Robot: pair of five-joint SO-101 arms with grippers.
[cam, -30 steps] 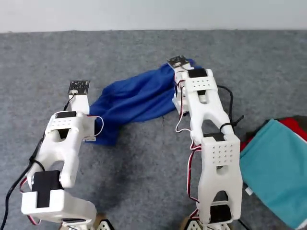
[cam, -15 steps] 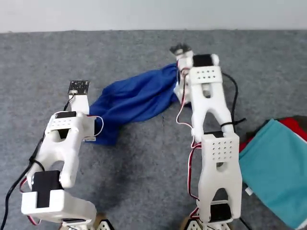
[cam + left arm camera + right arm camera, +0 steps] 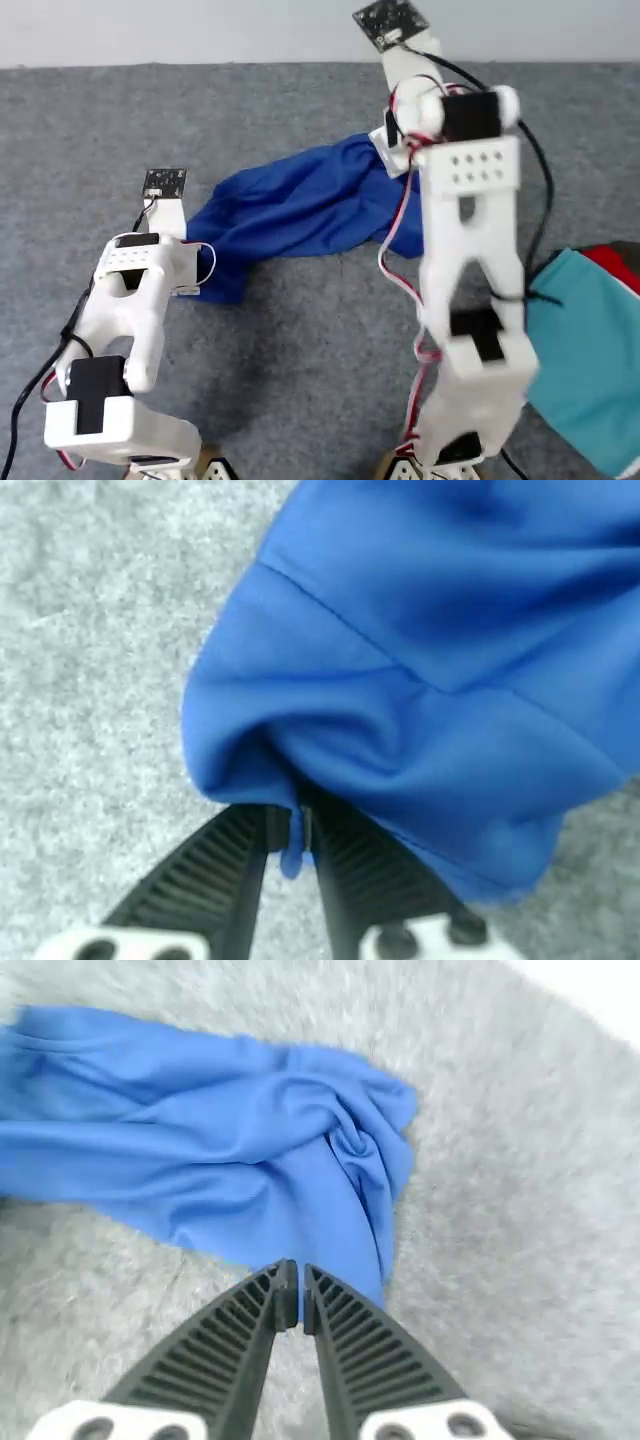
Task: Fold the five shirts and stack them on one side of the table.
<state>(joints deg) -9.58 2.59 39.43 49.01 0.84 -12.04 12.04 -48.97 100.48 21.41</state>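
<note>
**Blue shirt pinched at one end, my other gripper off it**

The blue shirt (image 3: pixel 290 210) lies crumpled and unfolded across the middle of the table (image 3: pixel 300 400). In the high view it runs as a long band from about 8 o'clock up toward 1 o'clock. Its cloth is bunched into soft folds, and a seam line crosses the end nearest my left arm.

My left gripper (image 3: pixel 298 840) sits at the 8 o'clock end of the shirt. Its jaws are clamped on a small fold of blue fabric, and a tab of cloth pokes out between the ribbed pads. The rest of that end billows just beyond the tips.

My right gripper (image 3: pixel 295 1300) hangs above the 1 o'clock end, clear of the cloth. Its jaws are drawn together with only a thin slit between them, and I see nothing held there. From that wrist the shirt lies spread on the grey surface below, with a twisted knot of folds near its far corner.

At 4 o'clock, by the table's edge, a teal shirt (image 3: pixel 590 380) lies flat. A red shirt (image 3: pixel 615 262) shows beneath it along its far side. Both are well apart from the blue one.
</note>
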